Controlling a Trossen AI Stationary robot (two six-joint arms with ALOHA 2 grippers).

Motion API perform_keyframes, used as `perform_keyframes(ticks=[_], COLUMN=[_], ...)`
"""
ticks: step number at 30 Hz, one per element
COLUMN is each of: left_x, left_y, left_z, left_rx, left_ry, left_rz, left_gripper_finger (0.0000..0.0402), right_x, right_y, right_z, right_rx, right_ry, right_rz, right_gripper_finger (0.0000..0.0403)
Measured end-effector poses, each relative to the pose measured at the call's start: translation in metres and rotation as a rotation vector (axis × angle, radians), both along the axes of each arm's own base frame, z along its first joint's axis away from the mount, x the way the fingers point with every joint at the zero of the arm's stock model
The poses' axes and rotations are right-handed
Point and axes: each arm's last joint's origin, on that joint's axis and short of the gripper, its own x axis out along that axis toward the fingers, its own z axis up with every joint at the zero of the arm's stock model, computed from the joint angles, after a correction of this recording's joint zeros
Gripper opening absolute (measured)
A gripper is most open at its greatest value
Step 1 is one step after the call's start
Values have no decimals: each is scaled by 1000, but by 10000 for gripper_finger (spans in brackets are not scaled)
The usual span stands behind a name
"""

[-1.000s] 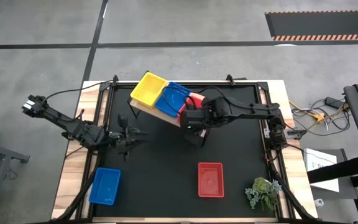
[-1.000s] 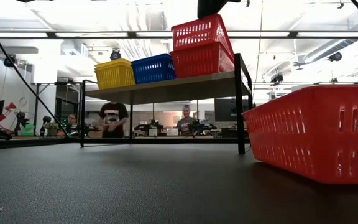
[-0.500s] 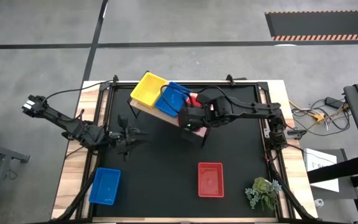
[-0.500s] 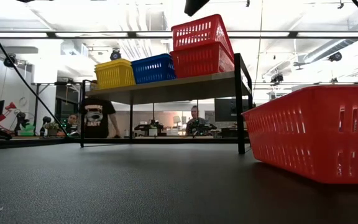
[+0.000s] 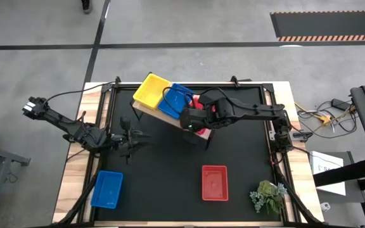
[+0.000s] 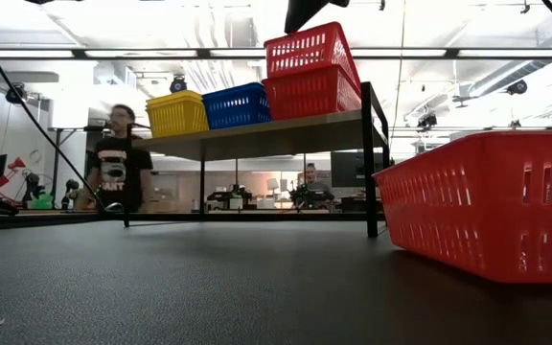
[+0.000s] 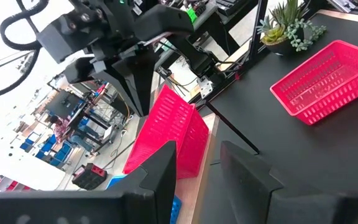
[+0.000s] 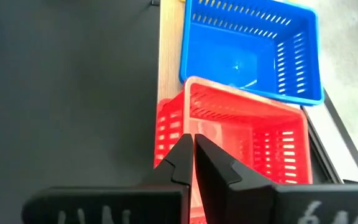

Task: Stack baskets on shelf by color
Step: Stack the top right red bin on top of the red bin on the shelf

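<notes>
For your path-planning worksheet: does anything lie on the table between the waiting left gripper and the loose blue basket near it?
Nothing visible does. In the high view, the left gripper hangs over bare black tabletop, and the blue basket lies apart from it toward the table's front left corner, with only empty surface between them.

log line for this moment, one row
right gripper shut, above red stack on shelf | left gripper idle over table | loose: red basket, blue basket
</notes>
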Motion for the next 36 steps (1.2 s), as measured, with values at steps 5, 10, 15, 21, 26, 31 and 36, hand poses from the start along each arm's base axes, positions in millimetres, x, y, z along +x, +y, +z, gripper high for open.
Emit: perform_keyframes(ticks=[5,10,15,21,26,31,36], left_x=[0,0,0,0,0,0,2], left_y=[0,0,0,0,0,0,-1], left_z=[0,0,0,0,-1,-2,-3], left_rx=[0,0,0,1,0,3,0], left_ry=[1,1,1,2,2,10,18], left_rz=[0,0,0,0,0,0,1], left_gripper_finger=[109,109,109,109,109,109,109], right_x=[3,4,4,3,2,4,16], right_y=[-2,-2,-2,1,8,16,22], right_z=[-10,-11,-8,-7,-6,-7,-16], right_rx=[-2,-2,-3,-10,-18,-30,10], right_ry=[23,23,14,19,23,14,-33], right_rz=[-4,-7,-2,23,58,108,219], right_gripper_finger=[8,8,8,8,8,8,8])
